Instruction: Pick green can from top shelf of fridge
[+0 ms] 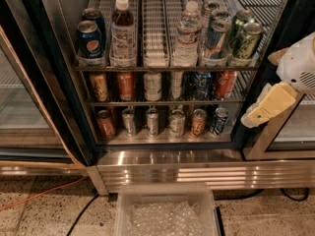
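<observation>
The green can (247, 41) stands at the front of the rightmost lane of the top shelf (156, 62), with a second green can (239, 23) behind it. The fridge (59, 82) is open towards me and has a ribbed steel base. My gripper (268, 102), white with yellowish parts, hangs at the right edge of the view in front of the fridge's black right frame. It is to the right of and below the green can, apart from it and holding nothing.
The top shelf also holds Pepsi cans (90, 38), a brown bottle (122, 31), a water bottle (187, 36) and blue-and-silver cans (215, 36). Two lower shelves hold several small cans (152, 86). A clear plastic bin (166, 213) sits on the floor in front. An orange cable (34, 195) runs at the left.
</observation>
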### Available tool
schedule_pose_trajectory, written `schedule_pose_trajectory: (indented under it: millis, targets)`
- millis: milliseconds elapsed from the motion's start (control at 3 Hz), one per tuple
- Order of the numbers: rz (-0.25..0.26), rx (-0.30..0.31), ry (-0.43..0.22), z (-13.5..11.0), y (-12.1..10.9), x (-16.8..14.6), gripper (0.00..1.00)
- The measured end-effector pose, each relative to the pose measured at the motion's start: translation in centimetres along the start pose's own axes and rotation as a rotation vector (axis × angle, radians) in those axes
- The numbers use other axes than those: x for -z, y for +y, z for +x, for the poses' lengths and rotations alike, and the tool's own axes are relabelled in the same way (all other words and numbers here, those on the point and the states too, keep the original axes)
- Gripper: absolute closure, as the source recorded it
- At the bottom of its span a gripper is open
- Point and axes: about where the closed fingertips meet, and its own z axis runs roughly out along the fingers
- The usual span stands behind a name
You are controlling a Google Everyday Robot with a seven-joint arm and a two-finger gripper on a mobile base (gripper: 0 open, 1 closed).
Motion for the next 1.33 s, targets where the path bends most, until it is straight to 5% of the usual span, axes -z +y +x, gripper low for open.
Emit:
schedule_pose_trajectory:
  millis: [333,667,1333]
  targets:
    - [0.000,0.000,0.000,0.0,0.0,0.0,0.00]
    - [0.042,-0.067,-0.055,-0.1,-0.8,-1.1,0.00]
    - [0.188,-0.258,-0.299,-0.3,-4.0,-3.3,0.00]
